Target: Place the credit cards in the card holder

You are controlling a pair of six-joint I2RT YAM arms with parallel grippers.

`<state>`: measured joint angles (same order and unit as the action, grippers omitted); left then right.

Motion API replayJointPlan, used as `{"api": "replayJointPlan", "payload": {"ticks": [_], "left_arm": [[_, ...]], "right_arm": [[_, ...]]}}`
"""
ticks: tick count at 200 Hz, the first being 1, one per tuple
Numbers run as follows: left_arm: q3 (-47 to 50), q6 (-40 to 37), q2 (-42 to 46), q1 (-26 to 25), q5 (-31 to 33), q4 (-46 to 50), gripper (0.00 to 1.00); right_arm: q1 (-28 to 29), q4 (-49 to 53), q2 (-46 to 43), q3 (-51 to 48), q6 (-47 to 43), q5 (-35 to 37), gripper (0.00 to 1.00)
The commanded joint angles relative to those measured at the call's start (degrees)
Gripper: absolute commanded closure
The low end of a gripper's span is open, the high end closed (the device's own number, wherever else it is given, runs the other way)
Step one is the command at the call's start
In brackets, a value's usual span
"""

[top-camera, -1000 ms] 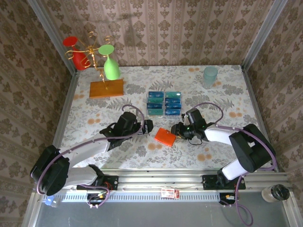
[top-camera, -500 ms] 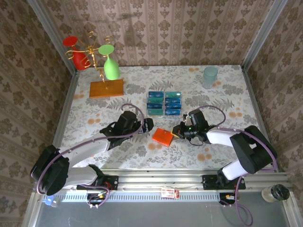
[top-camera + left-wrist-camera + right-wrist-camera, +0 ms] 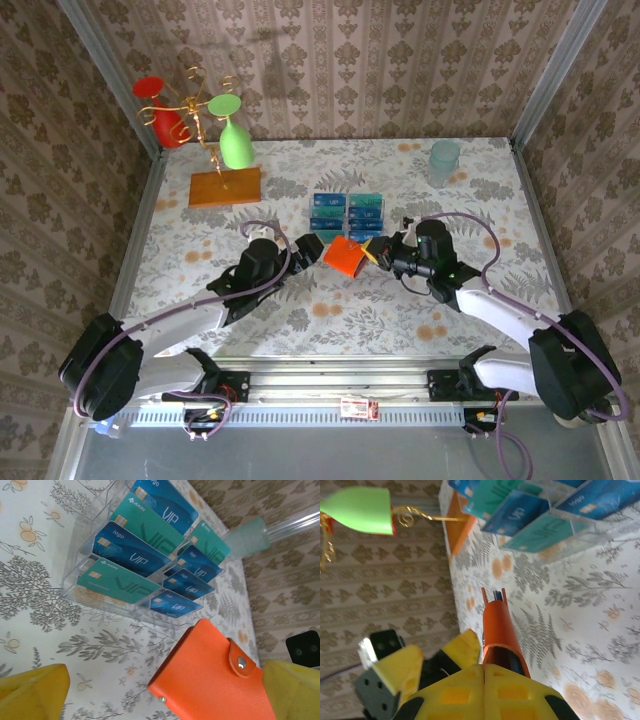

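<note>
Left hand (image 3: 309,246) has moved up since the earlier frame, fingers spread wide, nothing in them. Card holder (image 3: 347,256) is just right of it, shifted toward the tray, held on edge. Right hand (image 3: 376,252) has now clamped tight on it. Credit cards (image 3: 131,556) sit in the clear tray (image 3: 75,565) beyond both hands, reading "VIP", "logo", "AION".

The left arm (image 3: 190,318) and right arm (image 3: 500,305) have white shells with black joints. A purple-grey cable (image 3: 265,228) loops over each wrist. The left pincer (image 3: 316,247) and right pincer (image 3: 484,672) have yellow fingers (image 3: 30,692), seemingly with square recesses moulded in.
</note>
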<state>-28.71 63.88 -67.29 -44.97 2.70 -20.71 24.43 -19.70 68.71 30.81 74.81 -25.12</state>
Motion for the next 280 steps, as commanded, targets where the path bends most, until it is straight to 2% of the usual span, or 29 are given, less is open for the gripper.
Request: {"api": "replayJointPlan", "payload": {"ticks": [1,65,126,178,211,227,251,258,280], "left_arm": [[1.2,6.9,-1.4,0.0,0.6,-10.6,0.0],[-0.1,11.4,-10.1,-0.5,-2.2,-25.5,0.08],[0.2,12.8,-14.1,-0.9,-0.2,-36.0,0.21],[0.3,12.7,-15.0,-0.9,0.5,-38.7,0.43],[0.4,13.4,-17.2,-0.9,0.2,-42.3,0.63],[0.7,13.5,-18.0,-1.0,0.2,-43.7,0.76],[1.0,12.5,-18.2,-0.6,-0.8,-43.7,0.95],[1.2,11.8,-17.9,-0.3,-1.8,-43.1,1.0],[0.9,8.9,-16.6,1.8,-7.1,-38.9,1.0]], "right_arm": [[0.9,-4.6,-1.4,2.0,6.7,5.5,1.0],[4.8,-8.5,1.2,5.6,11.0,9.6,1.0],[6.2,-9.8,3.2,5.3,12.5,10.4,1.0],[6.3,-10.4,3.2,3.8,13.0,11.1,1.0],[6.3,-10.1,3.3,3.6,13.1,11.1,1.0],[6.3,-9.4,3.1,3.4,13.0,11.0,1.0],[5.9,-3.9,2.0,2.9,10.0,10.6,1.0],[5.5,-0.7,1.3,3.0,7.6,10.2,0.95],[3.5,12.9,-0.9,3.9,-3.0,10.4,0.86]]}}
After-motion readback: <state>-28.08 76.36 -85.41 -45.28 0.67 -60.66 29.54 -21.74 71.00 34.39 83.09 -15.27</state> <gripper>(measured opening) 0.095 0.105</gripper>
